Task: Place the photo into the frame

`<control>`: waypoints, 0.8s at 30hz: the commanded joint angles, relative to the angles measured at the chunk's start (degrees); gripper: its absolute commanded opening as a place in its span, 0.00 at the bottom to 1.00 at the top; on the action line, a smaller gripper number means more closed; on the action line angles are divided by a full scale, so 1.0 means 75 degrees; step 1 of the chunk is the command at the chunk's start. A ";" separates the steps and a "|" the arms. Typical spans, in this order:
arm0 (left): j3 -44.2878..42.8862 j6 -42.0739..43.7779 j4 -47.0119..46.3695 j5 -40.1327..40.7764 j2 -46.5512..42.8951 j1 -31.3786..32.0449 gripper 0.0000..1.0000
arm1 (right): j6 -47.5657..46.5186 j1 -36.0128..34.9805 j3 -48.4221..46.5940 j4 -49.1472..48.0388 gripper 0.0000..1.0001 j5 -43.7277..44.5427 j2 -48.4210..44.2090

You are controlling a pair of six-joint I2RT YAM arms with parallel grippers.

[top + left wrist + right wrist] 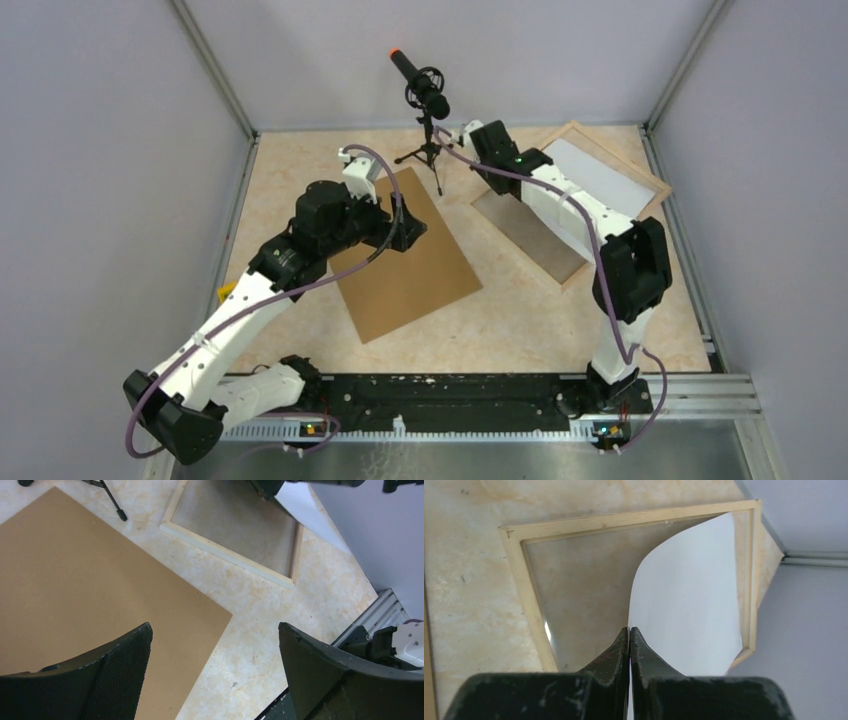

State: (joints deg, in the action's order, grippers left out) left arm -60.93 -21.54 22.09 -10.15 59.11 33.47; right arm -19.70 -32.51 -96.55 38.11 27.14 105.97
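Tabletop [520, 320] | right arm [570, 205] outstretched | right end effector [629, 630] pinching photo [689, 615] over frame [624, 520]

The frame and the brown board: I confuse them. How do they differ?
The frame is a pale wood border around a clear pane; the brown board is solid brown. The photo, pinched by the right gripper, curls over the frame; the brown board lies bare. Both lie flat.

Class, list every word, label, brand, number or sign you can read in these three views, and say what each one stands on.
None can be read.
The photo shows only its plain white back.
The frame, the brown board and the microphone carry no visible lettering.
The white specks on the black base rail are too small to tell whether they are text.
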 commanded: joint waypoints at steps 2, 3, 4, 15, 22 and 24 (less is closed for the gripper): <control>0.0127 0.0446 0.0048 0.0802 -0.0327 0.0048 0.98 | 0.0126 -0.0036 0.0991 -0.1920 0.00 -0.0947 0.0041; 0.0176 0.0476 0.0016 0.0870 -0.0316 0.0069 0.98 | 0.0240 -0.0036 0.1108 -0.2036 0.00 -0.0939 0.0143; 0.0227 0.0511 -0.0014 0.0918 -0.0302 0.0080 0.98 | 0.0438 -0.0039 0.1178 -0.2131 0.00 -0.0780 0.0253; 0.0389 0.0536 -0.0250 0.0926 -0.0095 0.0236 0.98 | 0.0548 0.0274 0.1649 -0.3126 0.00 0.0037 0.0685; 0.0355 0.0447 -0.0299 0.0840 -0.0011 0.0230 0.98 | 0.0207 0.0437 0.1522 -0.3695 0.00 0.0221 0.1044; 0.0354 0.0446 -0.0298 0.0836 0.0019 0.0235 0.98 | 0.0083 0.0479 0.1489 -0.3813 0.00 0.0237 0.1128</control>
State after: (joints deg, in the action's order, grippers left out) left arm -58.28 -18.06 22.59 -3.60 58.72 34.98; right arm -17.06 -29.69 -82.30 13.91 27.18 113.30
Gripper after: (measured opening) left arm 0.984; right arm 0.003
